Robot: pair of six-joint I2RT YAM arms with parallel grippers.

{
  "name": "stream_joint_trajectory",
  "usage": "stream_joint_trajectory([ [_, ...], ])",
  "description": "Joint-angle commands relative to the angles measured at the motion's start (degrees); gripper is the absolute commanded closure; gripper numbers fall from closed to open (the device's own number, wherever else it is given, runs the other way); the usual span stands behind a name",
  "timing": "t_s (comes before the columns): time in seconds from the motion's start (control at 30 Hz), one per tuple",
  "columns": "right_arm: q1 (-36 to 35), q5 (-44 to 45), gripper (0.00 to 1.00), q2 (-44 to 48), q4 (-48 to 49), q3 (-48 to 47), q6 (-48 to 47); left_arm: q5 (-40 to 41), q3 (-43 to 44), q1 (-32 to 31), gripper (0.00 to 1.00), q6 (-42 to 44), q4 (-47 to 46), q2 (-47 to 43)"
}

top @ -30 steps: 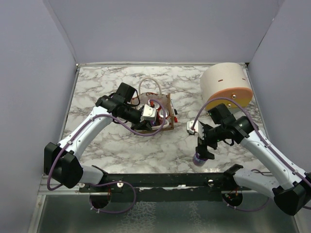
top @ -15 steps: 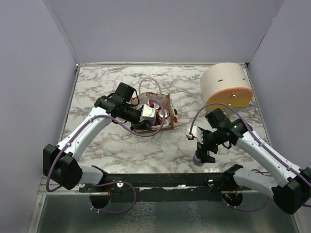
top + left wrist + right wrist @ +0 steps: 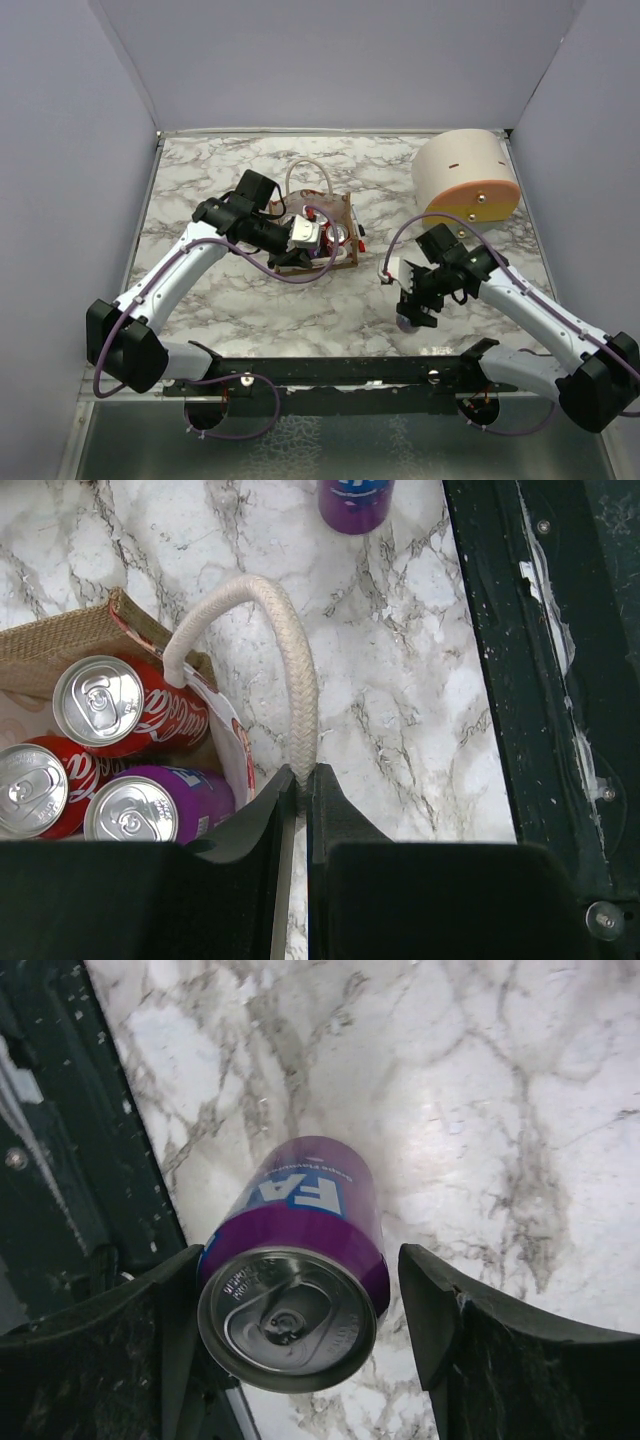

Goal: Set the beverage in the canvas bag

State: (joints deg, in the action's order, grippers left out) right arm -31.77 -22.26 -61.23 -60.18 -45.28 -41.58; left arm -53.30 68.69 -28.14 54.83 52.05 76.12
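Observation:
The brown canvas bag (image 3: 335,243) stands mid-table with several cans inside: two red ones (image 3: 110,705) and a purple one (image 3: 150,810). My left gripper (image 3: 298,238) is shut on the bag's white rope handle (image 3: 295,685), pinched between the fingers in the left wrist view (image 3: 300,780). A purple beverage can (image 3: 300,1250) stands upright on the marble near the front edge; it also shows in the top view (image 3: 407,323). My right gripper (image 3: 300,1265) is open and straddles this can; its left finger (image 3: 150,1340) is at the can's side, and a gap remains on the right.
A cream dome-shaped container with an orange rim (image 3: 465,178) lies at the back right. The black rail (image 3: 350,370) runs along the table's near edge, just beside the can. Grey walls enclose the table.
My right arm has shifted slightly left and lower around the purple can. The left gripper still holds the rope handle, and the bag has not moved.

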Motion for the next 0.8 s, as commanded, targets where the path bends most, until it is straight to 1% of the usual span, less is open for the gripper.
stream_joint_trajectory([
  [0.0, 0.3, 7.5, 0.27, -1.0, 11.1, 0.0, 4.9, -2.1, 1.7, -0.2, 1.0, 1.0, 0.5, -2.6],
  [0.13, 0.3, 10.6, 0.29, -3.8, 15.0, -1.2, 7.8, -2.1, 1.5, -0.2, 1.0, 0.7, 0.6, -3.4],
  [0.3, 0.3, 13.5, 0.29, -9.3, 18.8, -4.0, 11.7, -1.9, 0.7, -0.2, 1.0, 0.6, 0.2, -3.8],
  [0.4, 0.3, 13.6, 0.28, -12.4, 19.6, -5.8, 13.9, -2.0, 0.1, -0.2, 1.0, 0.6, -0.1, -4.3],
  [0.47, 0.4, 12.8, 0.25, -13.2, 19.6, -6.5, 14.7, -1.9, -0.1, -0.2, 1.0, 0.6, -0.3, -4.6],
  [0.63, 0.4, 11.8, 0.12, -11.5, 18.1, -5.8, 14.5, -2.0, -0.9, -0.2, 1.0, 0.8, -0.8, -5.6],
  [0.77, 0.6, 11.7, 0.08, -9.5, 15.6, -5.4, 13.5, -2.6, -1.3, -0.2, 1.0, 0.7, -1.0, -5.8],
])
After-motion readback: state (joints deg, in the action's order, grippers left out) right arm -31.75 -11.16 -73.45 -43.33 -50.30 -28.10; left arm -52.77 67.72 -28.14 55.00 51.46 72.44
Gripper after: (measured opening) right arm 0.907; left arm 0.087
